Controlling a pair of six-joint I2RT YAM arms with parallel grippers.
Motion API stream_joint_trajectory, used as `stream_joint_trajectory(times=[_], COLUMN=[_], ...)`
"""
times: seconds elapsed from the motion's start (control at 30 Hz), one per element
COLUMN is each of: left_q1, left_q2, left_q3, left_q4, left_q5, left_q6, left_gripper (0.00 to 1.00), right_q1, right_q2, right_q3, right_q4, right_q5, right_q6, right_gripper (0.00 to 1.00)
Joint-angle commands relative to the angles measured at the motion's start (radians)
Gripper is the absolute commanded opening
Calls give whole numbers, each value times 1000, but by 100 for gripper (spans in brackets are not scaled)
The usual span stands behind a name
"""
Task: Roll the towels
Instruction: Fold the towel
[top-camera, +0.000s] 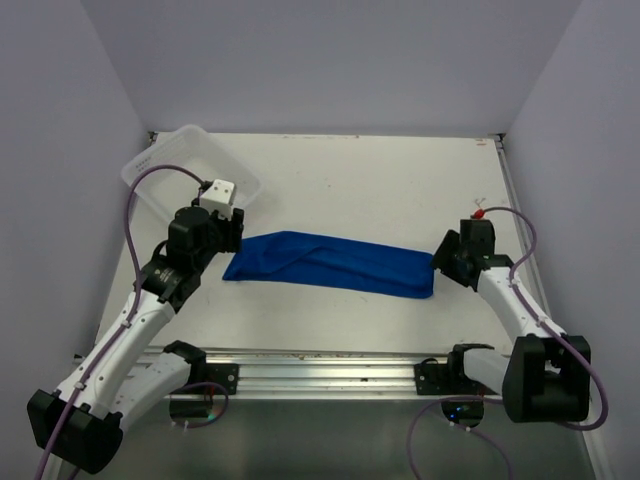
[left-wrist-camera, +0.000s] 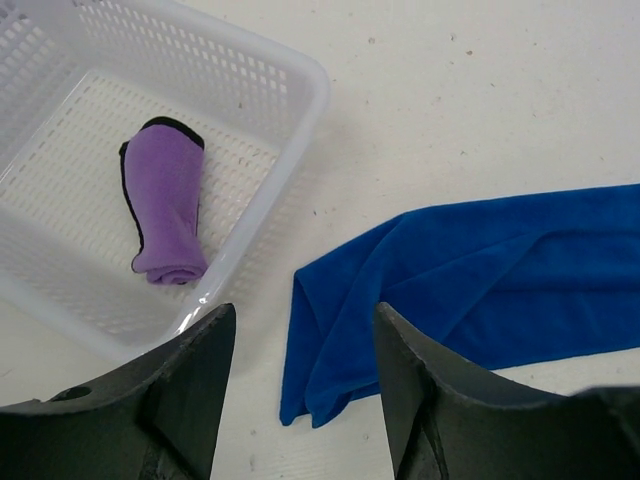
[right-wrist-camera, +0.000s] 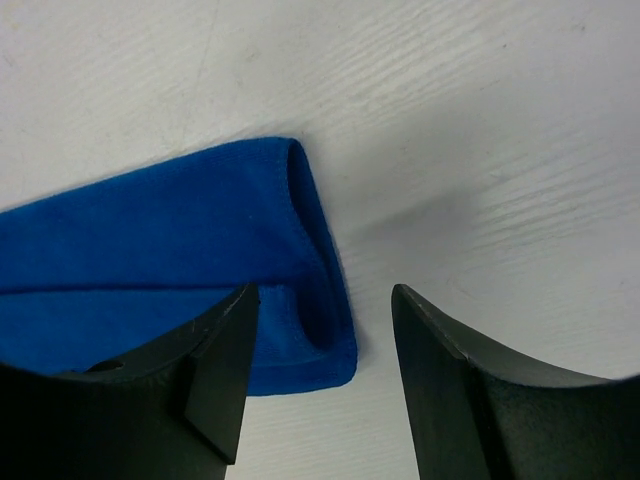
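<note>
- Purple towel (left-wrist-camera: 163, 200) is already rolled into a short, stubby bundle. It lies inside the white basket (top-camera: 160, 160) at the far left corner of the bench (top-camera: 380, 190). That half of the job looks finished.
- Blue towel (top-camera: 330, 263) is folded into a long narrow strip, flat on the bench. It runs left to right across the middle, a little closer to the near edge than the far one. No turn has been put into it yet.
- Its left end stops just short of the basket, with a gap of bare bench between them. The layers there are loose and fan apart slightly.
- Step in hand, as I judge it: getting set to start the roll on the blue strip, with one arm posted at each short end.
- Right gripper (right-wrist-camera: 322, 295): jaws spread wide, holding nothing. They straddle the strip's right end, where the folded edge curls up a little. One finger overlaps the cloth in the wrist view; I cannot tell whether it touches.
- Left gripper (left-wrist-camera: 305, 315): also spread wide and empty. It hangs above the strip's left end, apart from the cloth, with the basket wall off to one side.
- Next move probably calls for pinching every layer at one short end and turning it over squarely. The far end needs steadying so the strip does not skew or drag.
- Risk: loose layers may slip and leave a lopsided roll.
</note>
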Motion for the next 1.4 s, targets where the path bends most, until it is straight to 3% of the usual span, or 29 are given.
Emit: stream_joint_trajectory(times=[0.0, 0.2, 0.33, 0.47, 0.67, 0.73, 0.93, 1.1, 1.37], left_q1=[-6, -6, -6, -6, -4, -4, -4, -4, -4], left_q2=[-8, -11, -27, -27, -28, -28, -7, 84, 108], left_q3=[-1, -10, -11, -13, -5, -4, 2, 67, -94], left_q4=[13, 20, 20, 23, 19, 17, 36, -1, 216], left_q5=[-34, -34, -39, -37, -15, 19, 130, 200, 413], left_q6=[-5, -16, -23, -36, -63, -95, -166, -181, -476], left_gripper=[61, 64, 68, 71, 74, 74, 74, 77, 76], right_q1=[-1, -1, -1, -1, -1, -1, -42, -120, -175], right_q2=[44, 139, 179, 215, 240, 240, 266, 295, 312], right_q3=[-18, -30, -18, 2, 70, 109, 166, 174, 179], right_q4=[53, 114, 114, 100, 10, -36, -82, -49, 54], right_q5=[-69, -100, -103, -111, -80, -8, 200, 286, 455], right_q6=[9, 16, -2, -33, -89, -134, -238, -252, -274], right_gripper=[59, 57, 50, 28, 6, 0, 0, 0, 0])
